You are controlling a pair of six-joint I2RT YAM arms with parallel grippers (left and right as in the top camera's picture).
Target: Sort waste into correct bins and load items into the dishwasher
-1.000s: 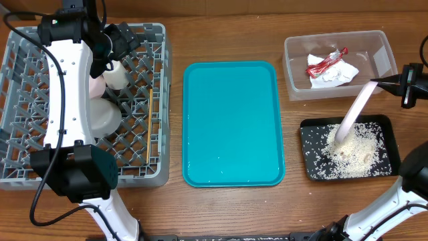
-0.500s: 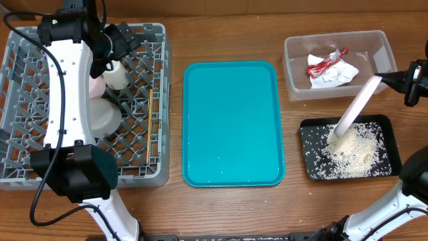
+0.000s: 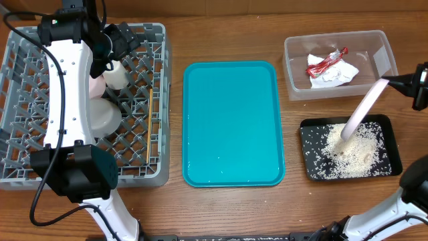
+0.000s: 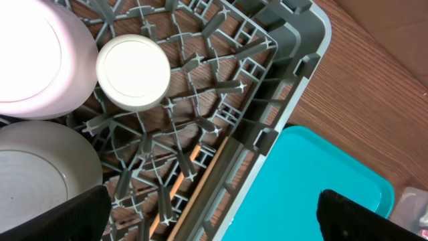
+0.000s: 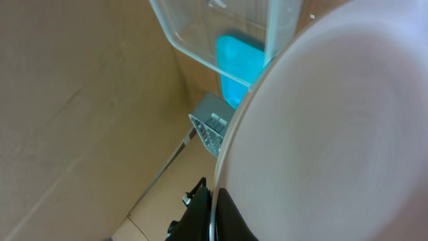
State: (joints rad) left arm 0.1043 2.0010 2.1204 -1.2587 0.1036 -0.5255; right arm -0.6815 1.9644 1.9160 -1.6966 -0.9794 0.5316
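My right gripper [image 3: 394, 82] is shut on the rim of the pale pink-white plate [image 3: 361, 111], held tilted edge-down over the black tray [image 3: 384, 123], which holds a heap of rice grains [image 3: 351, 148]. In the right wrist view the plate [image 5: 334, 127] fills the frame, pinched between my fingers [image 5: 215, 214]. The clear tub [image 3: 381, 50] holds the white tissue [image 3: 334, 72] and red wrapper [image 3: 328, 61]. My left gripper [image 4: 210, 214] is open above the grey dish rack [image 3: 157, 80], over the chopsticks [image 4: 194, 175]. The rack holds a white cup [image 4: 132, 72], a pale bowl [image 4: 37, 57] and a grey bowl [image 4: 40, 171].
The flat teal serving tray [image 3: 231, 124] lies in the middle between the rack and the bins. The left arm's white link [image 3: 67, 87] stretches over the rack's left half. Wooden table [image 3: 221, 207] surrounds everything.
My right gripper has drawn the plate to the right and slightly up; its lower edge has slid right over the rice heap. The left arm has not moved.
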